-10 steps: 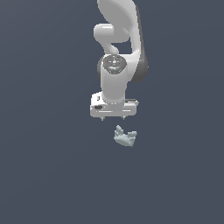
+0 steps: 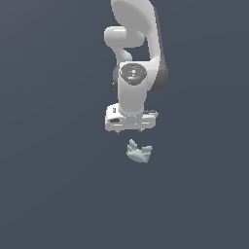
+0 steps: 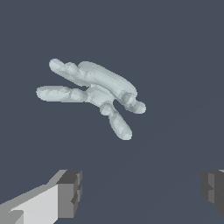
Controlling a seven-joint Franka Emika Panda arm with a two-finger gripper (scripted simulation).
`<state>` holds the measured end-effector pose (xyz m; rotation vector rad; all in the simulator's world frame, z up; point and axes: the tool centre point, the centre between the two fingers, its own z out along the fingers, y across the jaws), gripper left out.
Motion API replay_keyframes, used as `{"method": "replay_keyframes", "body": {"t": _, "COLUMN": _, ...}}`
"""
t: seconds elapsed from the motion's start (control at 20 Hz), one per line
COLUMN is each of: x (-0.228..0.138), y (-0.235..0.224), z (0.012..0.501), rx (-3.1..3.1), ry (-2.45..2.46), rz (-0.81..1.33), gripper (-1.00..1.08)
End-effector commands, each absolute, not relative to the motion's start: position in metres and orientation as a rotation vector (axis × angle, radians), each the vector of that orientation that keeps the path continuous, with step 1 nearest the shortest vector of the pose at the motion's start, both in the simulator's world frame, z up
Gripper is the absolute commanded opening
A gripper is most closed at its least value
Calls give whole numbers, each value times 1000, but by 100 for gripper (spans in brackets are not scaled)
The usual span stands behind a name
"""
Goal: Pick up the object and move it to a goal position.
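The object (image 2: 139,151) is a small pale grey-green lump with pointed spikes, lying on the dark floor just below the white gripper head in the exterior view. In the wrist view the object (image 3: 94,92) shows as a cluster of rounded lobes, ahead of the fingers and not between them. My gripper (image 2: 130,130) hangs above it, slightly toward the exterior view's left. Its fingertips (image 3: 70,192) are wide apart, so the gripper (image 3: 140,192) is open and holds nothing.
The white arm (image 2: 136,58) rises above the gripper head. A plain dark grey-blue floor (image 2: 48,194) surrounds the object, with no other items in sight.
The object stands as it did half a second ago; the arm and gripper have shifted slightly toward the exterior view's right.
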<state>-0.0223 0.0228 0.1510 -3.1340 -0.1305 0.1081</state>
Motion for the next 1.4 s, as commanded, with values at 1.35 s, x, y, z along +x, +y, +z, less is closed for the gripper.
{"method": "replay_keyframes", "body": {"t": 1.35, "x": 6, "y": 28, "z": 126, "rx": -3090, "ry": -1147, "rz": -161, "gripper": 108}}
